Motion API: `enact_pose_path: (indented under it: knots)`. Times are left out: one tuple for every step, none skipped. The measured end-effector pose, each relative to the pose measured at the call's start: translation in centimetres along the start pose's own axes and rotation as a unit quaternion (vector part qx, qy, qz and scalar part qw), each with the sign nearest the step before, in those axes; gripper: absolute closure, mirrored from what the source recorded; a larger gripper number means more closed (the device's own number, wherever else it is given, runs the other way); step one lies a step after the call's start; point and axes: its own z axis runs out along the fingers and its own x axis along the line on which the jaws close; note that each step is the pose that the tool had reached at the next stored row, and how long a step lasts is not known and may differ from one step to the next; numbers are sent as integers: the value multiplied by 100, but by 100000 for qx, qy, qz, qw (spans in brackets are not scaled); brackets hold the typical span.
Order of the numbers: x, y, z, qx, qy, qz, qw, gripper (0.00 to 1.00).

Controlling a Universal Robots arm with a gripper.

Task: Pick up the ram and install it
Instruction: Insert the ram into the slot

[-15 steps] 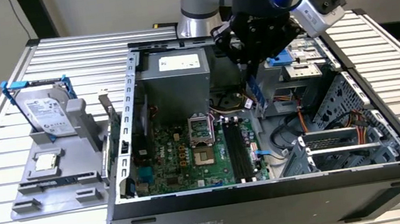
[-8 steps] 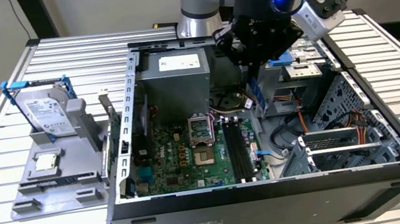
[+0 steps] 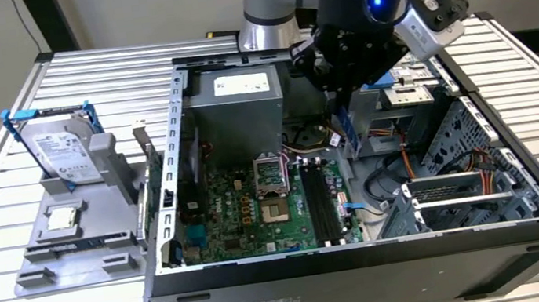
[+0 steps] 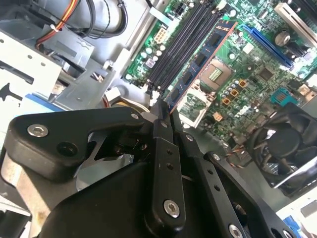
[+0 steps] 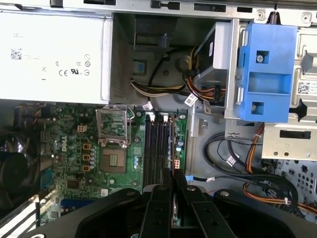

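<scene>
Your gripper (image 4: 165, 115) is clamped tight on the ram (image 4: 200, 62), stick hanging above the motherboard (image 3: 257, 216), roughly one o'clock of the black slots (image 3: 322, 208) in the exterior view.

Blue ram (image 4: 198, 64) with dark chips, green motherboard (image 4: 247, 67), black hand (image 4: 163, 116)

You lose the near end of the ram (image 4: 198, 64) between the clamped fingers of the gripper (image 4: 163, 115); in the exterior view the arm (image 3: 270, 0) is cut off by the top edge; the fan (image 4: 285, 144) in the second wrist view is cropped by the edge.
</scene>
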Motion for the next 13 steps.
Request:
enact_pose_path:
  knots:
    - [-10, 0, 9, 6, 0, 197, 100000, 100]
    - [-20, -1, 20, 3, -1, 398, 99999, 100]
    - [-30, -1, 30, 12, -2, 606, 99998, 100]
    - [-41, -1, 42, 8, -5, 812, 99997, 100]
    - [-50, -1, 54, 4, -8, 997, 99995, 100]
    - [-58, -2, 65, 8, -8, 1159, 99993, 100]
    - [-63, -2, 76, 5, -11, 1289, 99992, 100]
    - [-65, -2, 88, 11, -11, 1400, 99990, 100]
    - [-67, -2, 100, 8, -11, 1498, 99989, 100]
    - [-71, -2, 114, 7, -15, 1595, 99987, 100]
    - [-74, -2, 126, 11, -14, 1691, 99986, 100]
    - [-77, -3, 138, 8, -13, 1803, 99984, 100]
    - [-82, -3, 149, 16, -9, 1919, 99982, 100]
